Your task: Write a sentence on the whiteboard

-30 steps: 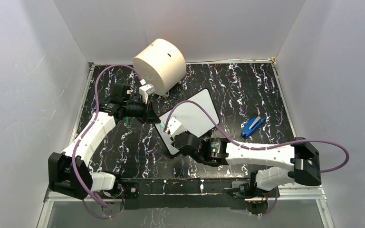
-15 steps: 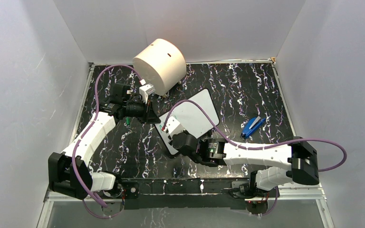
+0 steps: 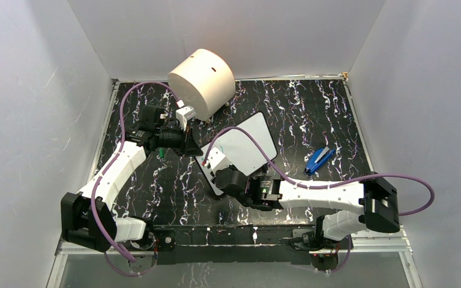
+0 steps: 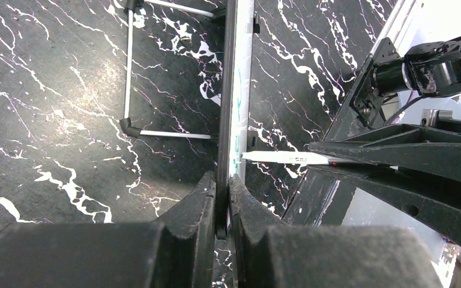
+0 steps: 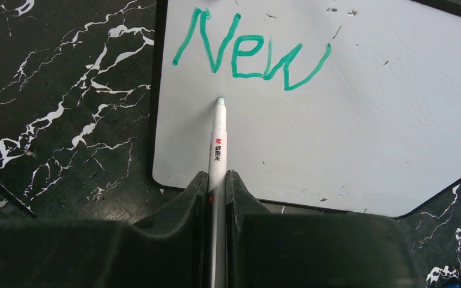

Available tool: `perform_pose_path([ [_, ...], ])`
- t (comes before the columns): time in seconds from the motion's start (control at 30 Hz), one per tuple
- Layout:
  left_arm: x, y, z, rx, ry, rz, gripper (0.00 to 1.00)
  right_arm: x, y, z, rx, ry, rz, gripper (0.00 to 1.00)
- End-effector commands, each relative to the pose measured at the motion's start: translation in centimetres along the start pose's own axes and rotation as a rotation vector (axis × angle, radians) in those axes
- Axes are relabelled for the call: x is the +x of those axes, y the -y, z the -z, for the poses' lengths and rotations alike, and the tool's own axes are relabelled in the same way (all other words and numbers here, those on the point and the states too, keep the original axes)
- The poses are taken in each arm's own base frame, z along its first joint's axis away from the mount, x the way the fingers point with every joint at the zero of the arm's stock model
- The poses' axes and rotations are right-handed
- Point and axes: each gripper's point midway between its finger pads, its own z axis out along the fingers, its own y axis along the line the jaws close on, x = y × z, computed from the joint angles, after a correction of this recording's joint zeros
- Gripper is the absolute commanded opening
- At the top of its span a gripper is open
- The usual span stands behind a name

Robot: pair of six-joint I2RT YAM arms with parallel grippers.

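The whiteboard (image 3: 249, 141) stands tilted on a wire stand (image 4: 129, 72) at mid-table. My left gripper (image 3: 192, 150) is shut on its left edge; in the left wrist view the board (image 4: 242, 90) is edge-on between the jaws (image 4: 222, 192). My right gripper (image 3: 215, 171) is shut on a white marker (image 5: 218, 144). The marker tip rests at the board (image 5: 348, 120) just below the green word "New" (image 5: 249, 51), near the board's left edge. The marker also shows in the left wrist view (image 4: 288, 158), touching the board face.
A big cream cylinder (image 3: 203, 75) lies at the back, behind the left gripper. A blue stapler (image 3: 319, 159) lies right of the board. A small green object (image 3: 162, 153) lies under the left wrist. White walls enclose the black marbled table (image 3: 312, 114).
My right arm has shifted slightly left along the board with the marker. The left arm and the board have not moved.
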Motion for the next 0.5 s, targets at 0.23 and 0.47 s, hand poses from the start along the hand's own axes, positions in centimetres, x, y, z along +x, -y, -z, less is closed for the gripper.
perform_pose_path([
  [0.23,1.2,-1.7,0.0,-0.08,-0.032,-0.022,0.0,-3.5,-0.1,-0.2,0.027,0.083,-0.054,0.0],
  [0.47,1.2,-1.6,0.0,-0.078,-0.033,-0.021,0.0,-3.2,-1.2,-0.3,-0.029,0.069,-0.033,0.0],
])
